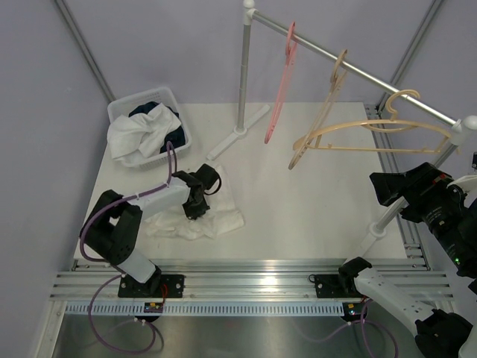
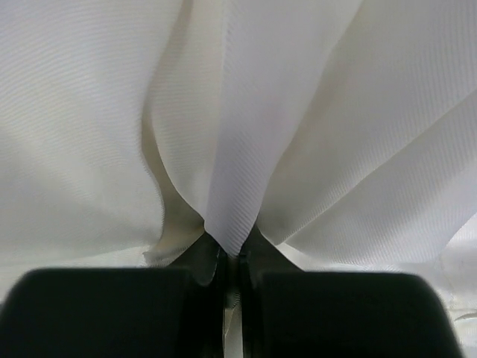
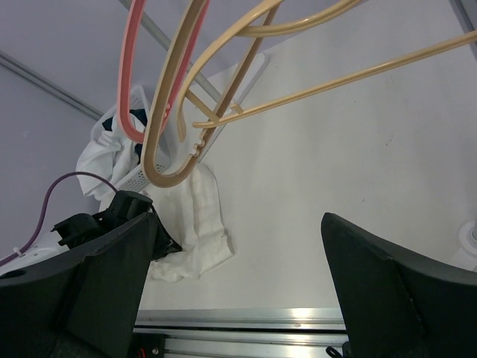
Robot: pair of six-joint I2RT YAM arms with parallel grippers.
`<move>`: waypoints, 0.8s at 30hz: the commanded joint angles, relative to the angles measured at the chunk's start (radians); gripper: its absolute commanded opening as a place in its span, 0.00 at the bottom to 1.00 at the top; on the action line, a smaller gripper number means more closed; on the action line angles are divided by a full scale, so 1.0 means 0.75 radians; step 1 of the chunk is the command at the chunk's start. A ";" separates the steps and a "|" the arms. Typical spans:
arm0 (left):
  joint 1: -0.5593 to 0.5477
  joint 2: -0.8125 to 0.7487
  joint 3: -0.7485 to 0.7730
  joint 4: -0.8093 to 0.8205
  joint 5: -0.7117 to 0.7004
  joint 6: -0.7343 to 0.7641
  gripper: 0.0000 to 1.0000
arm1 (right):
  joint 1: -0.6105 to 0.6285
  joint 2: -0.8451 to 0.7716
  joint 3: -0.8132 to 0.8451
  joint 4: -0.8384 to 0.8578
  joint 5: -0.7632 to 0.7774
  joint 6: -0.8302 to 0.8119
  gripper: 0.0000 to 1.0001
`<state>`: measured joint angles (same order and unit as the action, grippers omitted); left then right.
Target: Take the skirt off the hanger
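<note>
Looks like a robotics lab test cell rather than a home. Enclosed by plain lilac-grey wall panels [image 1: 45, 112] braced with diagonal metal struts [image 1: 82, 48]. Floored with a bare white tabletop [image 1: 298, 201], edged at the near side with slotted aluminium rails [image 1: 246, 283] carrying the bolted bases of the left arm [image 1: 119, 231] and the right arm [image 1: 395, 294], with purple cable [image 1: 170, 158] trailing from them. Furnished only with laundry props: a clothes rail [image 1: 365, 72] on white posts, hung with a pink hanger [image 1: 280, 89] and beige hangers [image 1: 373, 149], plus a white laundry basket [image 1: 138, 101] heaped with cloth.
</note>
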<state>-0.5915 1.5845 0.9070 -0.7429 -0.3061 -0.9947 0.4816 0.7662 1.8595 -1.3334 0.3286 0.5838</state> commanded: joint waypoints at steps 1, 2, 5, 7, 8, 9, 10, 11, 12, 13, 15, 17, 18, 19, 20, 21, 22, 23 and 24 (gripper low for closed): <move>0.018 -0.094 0.113 -0.128 -0.109 0.038 0.00 | 0.002 0.003 0.024 -0.012 0.038 -0.001 0.99; 0.022 -0.151 0.163 -0.150 -0.138 0.054 0.00 | 0.000 0.003 0.026 -0.008 0.038 -0.003 1.00; 0.054 -0.190 0.432 -0.243 -0.170 0.138 0.00 | 0.000 0.013 0.028 -0.002 0.038 -0.016 1.00; 0.085 -0.164 0.699 -0.314 -0.193 0.225 0.00 | 0.000 0.023 0.026 0.011 0.032 -0.030 1.00; 0.093 -0.143 0.796 -0.349 -0.242 0.250 0.00 | 0.000 0.028 0.024 0.013 0.030 -0.032 0.99; 0.103 -0.090 0.892 -0.420 -0.275 0.287 0.00 | 0.002 0.036 0.022 0.015 0.022 -0.034 1.00; 0.110 -0.063 1.076 -0.447 -0.307 0.307 0.00 | 0.000 0.040 0.020 0.025 0.018 -0.034 0.99; 0.114 -0.041 1.156 -0.470 -0.381 0.326 0.00 | 0.000 0.044 0.016 0.029 0.014 -0.034 0.99; 0.124 -0.008 1.222 -0.480 -0.420 0.365 0.00 | 0.000 0.050 0.010 0.031 0.006 -0.032 1.00; 0.128 0.002 1.275 -0.468 -0.455 0.387 0.00 | 0.000 0.052 0.006 0.033 0.002 -0.032 0.99; 0.154 0.012 1.390 -0.415 -0.569 0.444 0.00 | 0.000 0.062 -0.002 0.029 -0.005 -0.030 0.99; 0.179 0.027 1.466 -0.364 -0.645 0.471 0.00 | 0.002 0.066 -0.009 0.019 -0.011 -0.026 1.00; 0.210 0.031 1.478 -0.282 -0.647 0.514 0.00 | 0.002 0.077 -0.009 0.013 -0.015 -0.024 1.00; 0.224 0.033 1.486 -0.233 -0.653 0.535 0.00 | 0.000 0.081 -0.009 -0.001 -0.017 -0.020 0.99; 0.228 0.037 1.488 -0.178 -0.686 0.557 0.00 | 0.000 0.087 -0.007 -0.010 -0.023 -0.016 1.00; 0.240 0.037 1.476 -0.066 -0.706 0.604 0.00 | 0.000 0.103 -0.007 -0.018 -0.037 -0.007 0.99; 0.245 0.039 1.466 -0.012 -0.723 0.622 0.00 | 0.000 0.111 -0.007 -0.030 -0.045 -0.005 1.00; 0.249 0.039 1.452 0.043 -0.763 0.641 0.00 | 0.002 0.118 -0.007 -0.034 -0.054 0.001 1.00; 0.255 0.041 1.435 0.159 -0.782 0.663 0.00 | 0.002 0.134 -0.003 -0.042 -0.070 0.005 0.99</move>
<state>-0.4076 1.6073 1.9808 -0.8879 -0.7570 -0.5896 0.4816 0.8257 1.8576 -1.3357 0.3092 0.5812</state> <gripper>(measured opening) 0.033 0.993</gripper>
